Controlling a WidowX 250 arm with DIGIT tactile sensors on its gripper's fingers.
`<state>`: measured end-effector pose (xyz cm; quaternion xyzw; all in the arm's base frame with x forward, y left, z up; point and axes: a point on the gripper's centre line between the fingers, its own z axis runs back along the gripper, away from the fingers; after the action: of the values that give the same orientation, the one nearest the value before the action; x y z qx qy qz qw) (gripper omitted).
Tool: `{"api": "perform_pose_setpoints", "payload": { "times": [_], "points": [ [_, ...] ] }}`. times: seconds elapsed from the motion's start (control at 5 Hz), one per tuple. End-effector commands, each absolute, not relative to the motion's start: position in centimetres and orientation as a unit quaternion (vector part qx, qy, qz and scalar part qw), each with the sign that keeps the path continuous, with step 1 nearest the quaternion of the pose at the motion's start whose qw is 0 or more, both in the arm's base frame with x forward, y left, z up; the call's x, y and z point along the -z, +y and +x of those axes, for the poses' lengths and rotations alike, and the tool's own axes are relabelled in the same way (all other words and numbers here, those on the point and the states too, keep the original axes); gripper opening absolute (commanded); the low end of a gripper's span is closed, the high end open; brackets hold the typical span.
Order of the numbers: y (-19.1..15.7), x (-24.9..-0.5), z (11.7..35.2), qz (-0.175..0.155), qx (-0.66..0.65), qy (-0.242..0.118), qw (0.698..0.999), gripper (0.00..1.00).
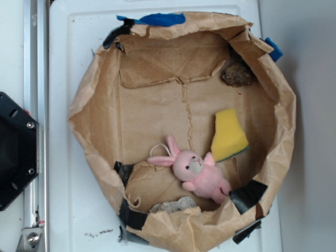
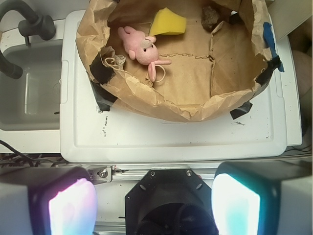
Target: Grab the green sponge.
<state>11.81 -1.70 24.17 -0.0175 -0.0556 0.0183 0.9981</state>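
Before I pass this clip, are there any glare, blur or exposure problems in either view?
Exterior view: soft and slightly washed out, the green sponge still easy to make out. Wrist view: the gripper pads sit blurred in the foreground, glowing pink and teal; the sponge stays sharp enough.

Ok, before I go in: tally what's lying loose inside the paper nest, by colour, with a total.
Yellow with a green face: 1, the green sponge
Pink: 1, the plush bunny
Brown: 1, the rough lump
Grey: 1, a stone-like lump at the nest's rim, partly hidden
Total: 4
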Motion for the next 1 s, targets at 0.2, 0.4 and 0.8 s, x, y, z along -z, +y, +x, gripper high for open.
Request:
{"api": "perform_pose_setpoints", "payload": {
  "times": [0.2,0.4,0.8],
  "points": [
    [-0.2,-24.1,16.1,-0.006,-0.042,-0.063,0.997,1.00],
    [-0.2,-23.5,18.8,-0.004,-0.036,-0.070,0.997,1.00],
    [-1.8,-21.5,23.3,0.018,0.124,-0.093,0.988,1.00]
  ]
}}
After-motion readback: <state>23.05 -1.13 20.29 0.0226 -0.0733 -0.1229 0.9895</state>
